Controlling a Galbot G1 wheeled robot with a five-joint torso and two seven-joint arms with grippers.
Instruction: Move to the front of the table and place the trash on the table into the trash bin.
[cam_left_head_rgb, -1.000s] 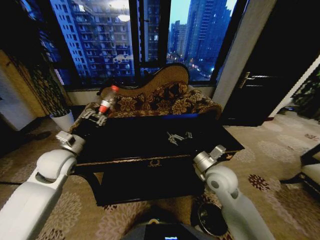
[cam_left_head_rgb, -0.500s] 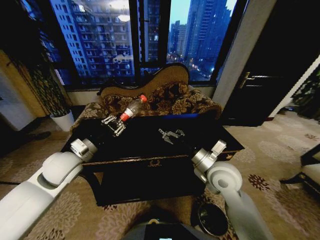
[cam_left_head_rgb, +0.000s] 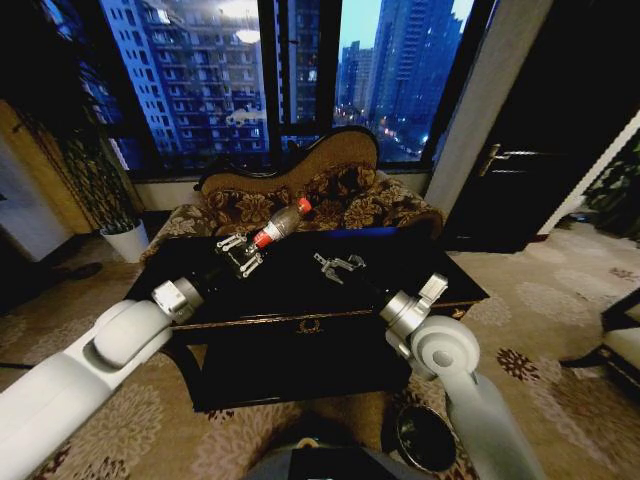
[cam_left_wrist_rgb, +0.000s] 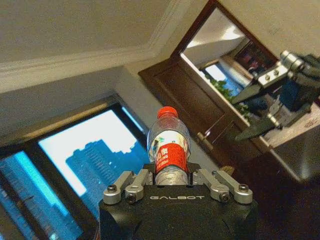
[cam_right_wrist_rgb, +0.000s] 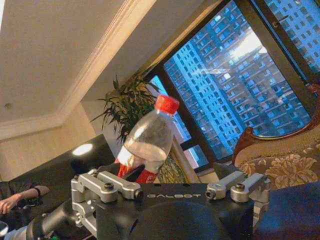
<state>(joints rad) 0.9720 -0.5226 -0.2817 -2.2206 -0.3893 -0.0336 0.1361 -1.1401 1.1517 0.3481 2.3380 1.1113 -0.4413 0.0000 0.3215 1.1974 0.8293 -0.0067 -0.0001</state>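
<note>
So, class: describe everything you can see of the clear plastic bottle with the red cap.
The clear plastic bottle with red cap and red-white label looks empty and capped. The left gripper is shut on its base end, holding it in the air, tilted with its cap away from the robot, above the far left part of the glossy black table. Nothing else touches it.

Patterned sofa (cam_left_head_rgb: 330, 195) behind; white plant pot (cam_left_head_rgb: 128, 240) left; dark door (cam_left_head_rgb: 540, 150) right.

Left gripper (cam_left_head_rgb: 241, 256) holds the bottle (cam_left_head_rgb: 277, 225) over the table (cam_left_head_rgb: 300, 290), near the open-fingered right gripper (cam_left_head_rgb: 338, 267).
</note>
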